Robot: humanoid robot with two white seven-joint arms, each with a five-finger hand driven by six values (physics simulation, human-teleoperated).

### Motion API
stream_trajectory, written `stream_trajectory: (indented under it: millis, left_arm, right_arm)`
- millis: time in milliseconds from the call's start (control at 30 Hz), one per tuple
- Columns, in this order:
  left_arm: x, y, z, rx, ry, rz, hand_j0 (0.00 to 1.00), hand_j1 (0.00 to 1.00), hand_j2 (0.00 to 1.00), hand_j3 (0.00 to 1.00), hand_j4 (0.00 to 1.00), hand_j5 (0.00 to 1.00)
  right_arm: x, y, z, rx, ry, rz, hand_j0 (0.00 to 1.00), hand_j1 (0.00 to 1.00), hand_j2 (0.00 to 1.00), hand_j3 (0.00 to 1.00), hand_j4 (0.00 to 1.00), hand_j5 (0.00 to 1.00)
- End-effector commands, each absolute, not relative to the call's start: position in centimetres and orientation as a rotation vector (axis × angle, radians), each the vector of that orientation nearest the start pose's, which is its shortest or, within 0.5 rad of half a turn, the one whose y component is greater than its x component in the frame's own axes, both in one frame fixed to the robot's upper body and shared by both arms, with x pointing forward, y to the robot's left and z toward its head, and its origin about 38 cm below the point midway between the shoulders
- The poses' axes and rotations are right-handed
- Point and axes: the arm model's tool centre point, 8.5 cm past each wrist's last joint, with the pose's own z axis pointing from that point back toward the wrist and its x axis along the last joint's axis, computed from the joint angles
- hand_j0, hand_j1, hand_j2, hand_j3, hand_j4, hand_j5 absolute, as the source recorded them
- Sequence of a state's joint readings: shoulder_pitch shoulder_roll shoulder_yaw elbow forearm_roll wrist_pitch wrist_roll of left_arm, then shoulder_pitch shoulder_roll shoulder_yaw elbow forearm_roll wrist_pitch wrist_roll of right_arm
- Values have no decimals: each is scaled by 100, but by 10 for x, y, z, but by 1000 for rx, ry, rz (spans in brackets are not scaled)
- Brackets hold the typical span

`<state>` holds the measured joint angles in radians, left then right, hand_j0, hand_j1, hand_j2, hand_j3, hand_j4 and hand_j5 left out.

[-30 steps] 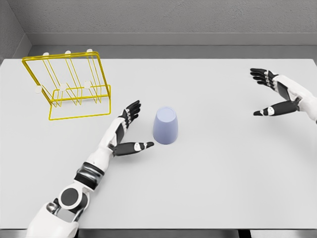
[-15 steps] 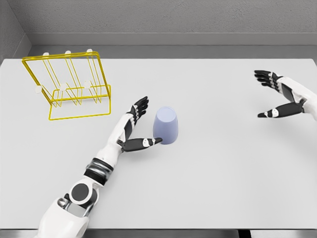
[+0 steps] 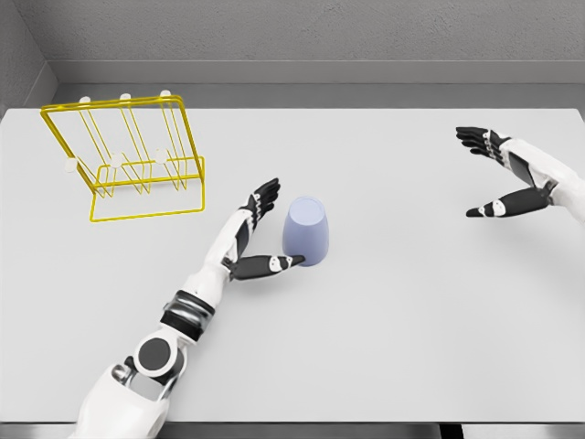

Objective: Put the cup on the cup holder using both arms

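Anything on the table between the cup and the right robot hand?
No. In the head view, the stretch of white table between the cup and the open right robot hand is bare.

Bright, even light; crisp render

White table (image 3: 411, 311), grey back wall (image 3: 320, 32) behind it, dark strip along table's near edge
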<state>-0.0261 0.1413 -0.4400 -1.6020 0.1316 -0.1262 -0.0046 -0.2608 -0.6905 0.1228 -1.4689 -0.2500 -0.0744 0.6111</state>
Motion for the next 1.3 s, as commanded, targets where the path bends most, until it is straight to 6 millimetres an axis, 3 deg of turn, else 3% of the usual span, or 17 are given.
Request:
stream_trajectory:
  millis: [0, 300, 400, 833, 1267]
  left_arm:
    - [342, 128, 69, -309, -1635, -405, 100, 100, 100, 100, 100, 100]
    - [345, 121, 71, -322, -1637, -405, 100, 100, 100, 100, 100, 100]
    - [344, 118, 71, -329, -1639, -400, 100, 100, 100, 100, 100, 100]
    - [348, 105, 78, -355, -1656, -399, 100, 100, 100, 100, 100, 100]
    - [345, 97, 72, -356, -1640, -416, 100, 100, 100, 100, 100, 100]
  right_arm:
    - [412, -366, 173, 80, -1473, 946, 100, 100, 100, 100, 100, 100]
    - [413, -369, 174, 67, -1535, 977, 100, 100, 100, 100, 100, 100]
    - [413, -378, 169, 47, -1565, 990, 100, 100, 100, 100, 100, 100]
    - [414, -381, 166, 43, -1556, 980, 100, 100, 100, 100, 100, 100]
    - [414, -383, 166, 39, -1555, 978, 100, 100, 100, 100, 100, 100]
